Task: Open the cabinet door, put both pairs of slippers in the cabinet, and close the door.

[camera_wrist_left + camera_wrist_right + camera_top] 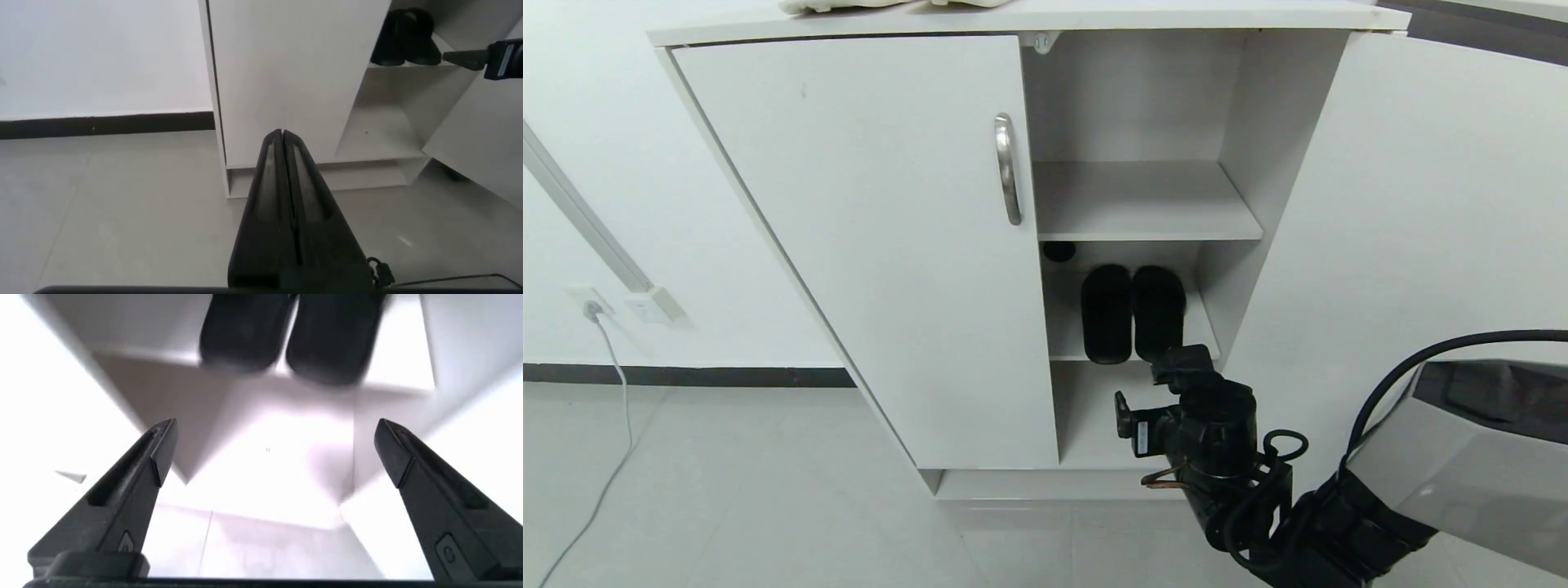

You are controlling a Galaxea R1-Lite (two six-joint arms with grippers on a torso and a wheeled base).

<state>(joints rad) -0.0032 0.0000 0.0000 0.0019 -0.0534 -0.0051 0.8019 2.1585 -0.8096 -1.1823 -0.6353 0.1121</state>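
Note:
A pair of black slippers (1131, 314) (406, 37) (286, 327) lies side by side on the cabinet's middle shelf (1062, 327). The right door (1421, 204) stands swung open; the left door (874, 245) with its metal handle (1007, 167) is closed. My right gripper (1180, 363) (274, 433) hangs open just in front of and below the slippers, holding nothing. In the left wrist view my left gripper (281, 135) is shut and empty, low over the floor, off to the cabinet's left front. Pale soft items (849, 4) lie on the cabinet top, cut off by the frame edge.
The upper shelf (1143, 200) and bottom compartment (1094, 416) are bare. A small dark round object (1059, 251) sits at the back of the middle shelf. A wall socket with a cable (592, 310) is at the left. Grey tiled floor (768, 506) lies before the cabinet.

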